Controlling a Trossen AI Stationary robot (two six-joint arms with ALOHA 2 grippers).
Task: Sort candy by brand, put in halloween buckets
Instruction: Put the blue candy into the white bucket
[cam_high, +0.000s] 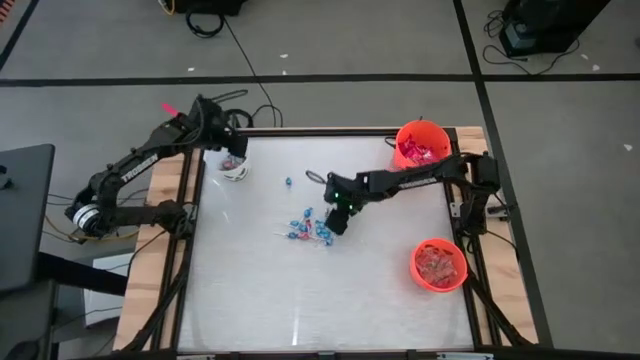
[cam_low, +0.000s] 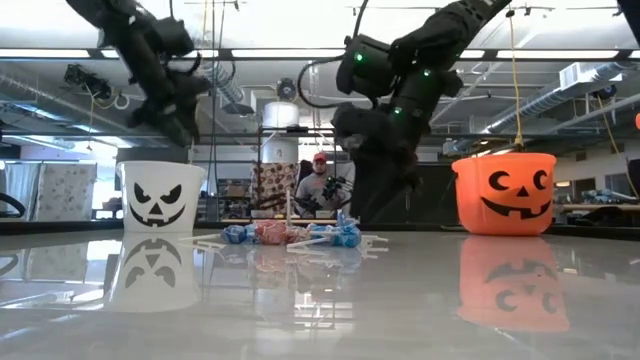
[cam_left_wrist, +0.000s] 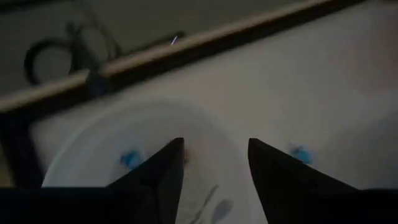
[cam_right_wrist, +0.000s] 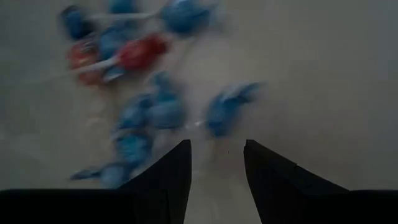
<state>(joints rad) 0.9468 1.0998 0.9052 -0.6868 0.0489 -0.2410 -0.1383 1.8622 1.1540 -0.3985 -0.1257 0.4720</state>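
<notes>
Heaped mid-table: blue-and-red twisted wrappers, several on thin white sticks. Poised just above, the right gripper, fingers apart, holding nothing. Over the white jack-o'-lantern bucket at the far-left corner, the left gripper, fingers parted.

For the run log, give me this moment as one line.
left hand open over white bucket | right hand open above blue candy pile | nothing held

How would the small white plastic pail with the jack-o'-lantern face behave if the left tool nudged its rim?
The small white plastic pail looks thin-walled and nearly empty, so probably light. It would likely slide on the glossy white tabletop, or tip if pushed high.
</notes>
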